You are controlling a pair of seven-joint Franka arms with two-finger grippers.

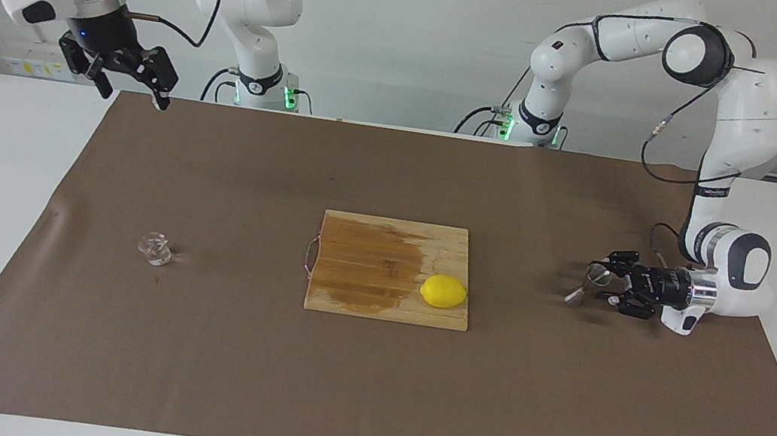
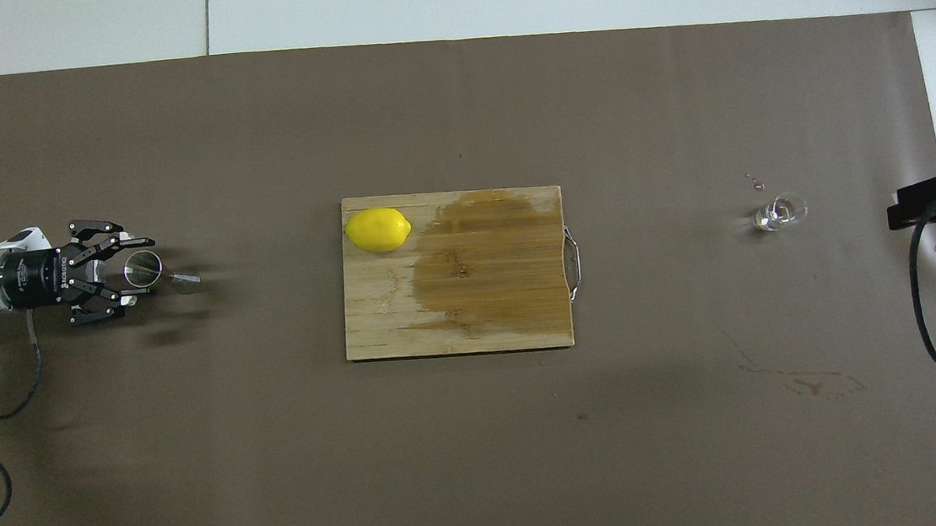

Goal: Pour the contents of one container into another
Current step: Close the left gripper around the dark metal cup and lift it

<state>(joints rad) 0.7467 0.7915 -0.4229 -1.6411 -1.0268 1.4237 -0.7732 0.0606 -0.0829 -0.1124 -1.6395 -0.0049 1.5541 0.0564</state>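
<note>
The left gripper (image 1: pixel 606 282) lies low and level over the brown mat (image 1: pixel 363 397) at the left arm's end of the table, its fingers set on either side of the upper cup of the steel jigger (image 1: pixel 586 284). They stand partly drawn in; whether they already press on the cup cannot be told. The jigger stands on the mat, upright, its wide mouth toward the gripper in the overhead view.

By its look, the jigger is light, rigid and smooth, so it may slip; the narrow waist or the cup wall just below the rim seems the surest hold.

The cutting board (image 1: pixel 346 303) with a lemon (image 1: pixel 443 291) lies at mid-table.

The small glass vessel (image 1: pixel 155 248) stands on the mat toward the right arm's end, well apart from the jigger. It is likely fragile and slick, best held across its body.

The right gripper (image 1: pixel 128 76) waits high over the mat's edge at the right arm's end, fingers spread, holding nothing.

No legible writing or brand appears on jigger, glass, board or mat.
</note>
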